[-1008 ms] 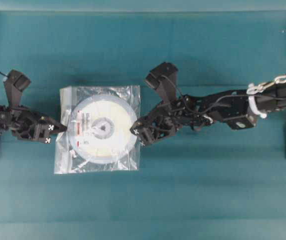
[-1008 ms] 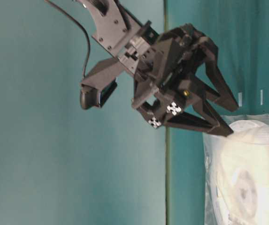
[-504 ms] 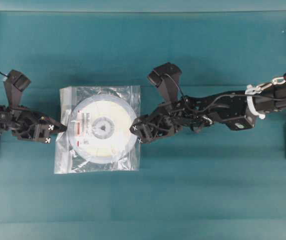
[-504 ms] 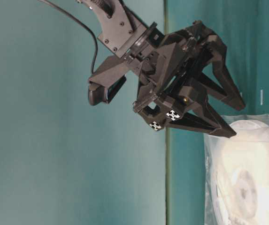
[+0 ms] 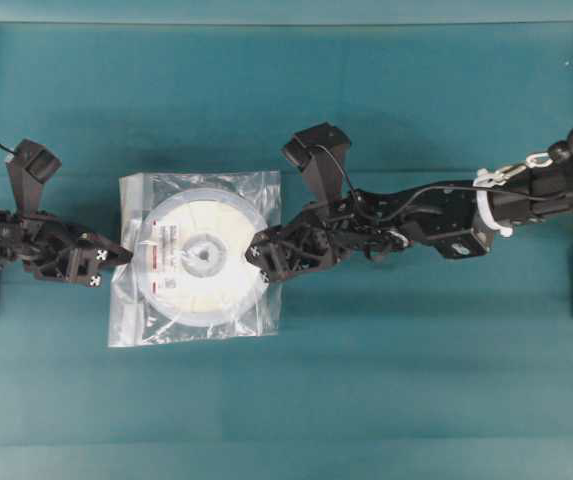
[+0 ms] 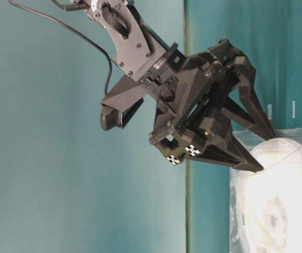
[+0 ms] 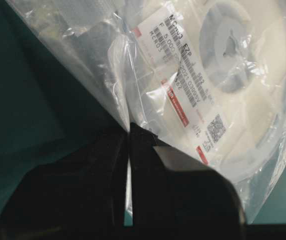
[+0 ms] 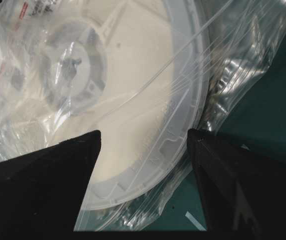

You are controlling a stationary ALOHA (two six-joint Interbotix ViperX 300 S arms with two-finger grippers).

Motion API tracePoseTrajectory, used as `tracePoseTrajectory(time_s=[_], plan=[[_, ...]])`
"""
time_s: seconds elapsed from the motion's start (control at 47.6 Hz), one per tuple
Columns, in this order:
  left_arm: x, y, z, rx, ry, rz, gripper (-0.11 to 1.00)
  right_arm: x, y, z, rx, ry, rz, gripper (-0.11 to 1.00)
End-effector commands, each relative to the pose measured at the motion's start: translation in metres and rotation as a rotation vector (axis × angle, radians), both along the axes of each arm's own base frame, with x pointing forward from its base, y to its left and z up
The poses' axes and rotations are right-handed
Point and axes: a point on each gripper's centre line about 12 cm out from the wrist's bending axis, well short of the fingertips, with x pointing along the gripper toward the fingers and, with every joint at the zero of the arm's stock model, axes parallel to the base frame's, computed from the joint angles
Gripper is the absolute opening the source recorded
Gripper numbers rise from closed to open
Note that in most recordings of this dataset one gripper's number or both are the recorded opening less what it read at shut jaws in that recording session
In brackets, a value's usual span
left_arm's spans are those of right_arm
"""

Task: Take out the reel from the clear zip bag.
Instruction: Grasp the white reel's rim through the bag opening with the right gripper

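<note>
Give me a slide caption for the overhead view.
Left pincer pinches the clear zip bag while the open right pincer reaches over the reel.

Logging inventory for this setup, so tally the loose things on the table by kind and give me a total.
Flat round white plastic reel: 1
Square clear crinkly plastic zip bag, holding the reel: 1
Total: 2

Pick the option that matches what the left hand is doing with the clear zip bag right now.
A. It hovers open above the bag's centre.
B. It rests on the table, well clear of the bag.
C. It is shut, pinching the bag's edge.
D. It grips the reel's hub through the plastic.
C: in the left wrist view the left hand is closed on a fold at the edge of the clear zip bag, beside the reel.
</note>
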Motion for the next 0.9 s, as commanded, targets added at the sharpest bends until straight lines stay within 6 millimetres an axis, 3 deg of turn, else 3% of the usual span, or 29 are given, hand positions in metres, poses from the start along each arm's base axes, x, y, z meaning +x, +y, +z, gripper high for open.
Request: tracePoseTrajectory(time_s=[0.0, 0.483, 0.882], plan=[[0.002, 0.0, 0.001, 0.003, -0.009, -0.004, 0.0, 0.006, 0.0, 0.009, 0.009, -0.031, -0.013, 0.82], [0.0, 0.0, 0.0, 0.002, -0.003, -0.004, 0.0, -0.008, 0.003, 0.0, 0.046, -0.001, -0.048, 0.79], [-0.001, -0.001, -0.001, 0.0, 0.012, -0.004, 0.0, 0.013, 0.002, 0.011, 0.032, -0.064, -0.047, 0.78]])
